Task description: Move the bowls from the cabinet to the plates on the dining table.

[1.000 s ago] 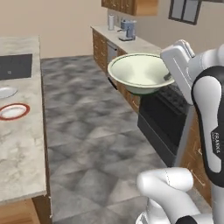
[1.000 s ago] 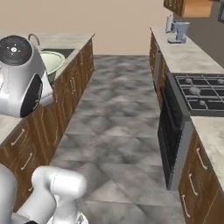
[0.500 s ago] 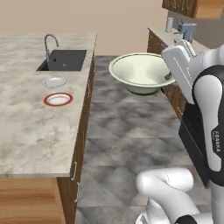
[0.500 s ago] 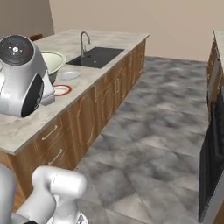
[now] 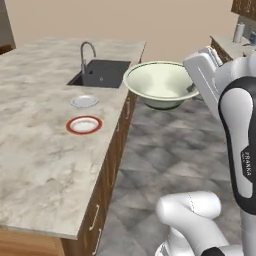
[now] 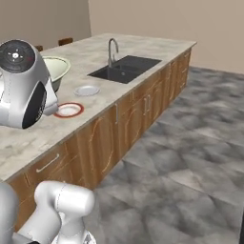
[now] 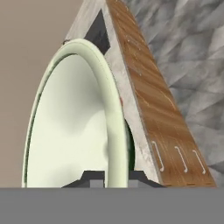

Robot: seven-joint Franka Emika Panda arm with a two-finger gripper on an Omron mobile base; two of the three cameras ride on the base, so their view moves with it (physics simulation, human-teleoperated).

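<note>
A cream-white bowl (image 5: 159,84) with a green band hangs in the air just off the dining table's (image 5: 35,150) right edge. My gripper (image 5: 192,89) is shut on the bowl's right rim. In the hand view the gripper (image 7: 116,176) straddles the bowl's rim (image 7: 114,118), one fingertip (image 7: 93,176) inside and one outside. Two plates lie on the table left of the bowl: a red one (image 5: 84,124) nearer me and a small white one (image 5: 84,101) beyond it. From the right base view the bowl (image 6: 58,70) peeks out behind my arm, above the red plate (image 6: 69,110). A corner of a brown wall cabinet (image 5: 246,6) shows at top right.
A black sink (image 5: 102,73) with a curved faucet (image 5: 86,49) is set into the table beyond the plates. Wooden drawer fronts (image 6: 119,124) run below the top. Grey stone floor (image 6: 190,157) stretches to the right. A far counter (image 5: 235,45) carries small appliances.
The whole picture has shifted because the base has driven and turned: the table and its plates now lie closer, to the left. The bowl stays gripped, in the same place relative to my arm.
</note>
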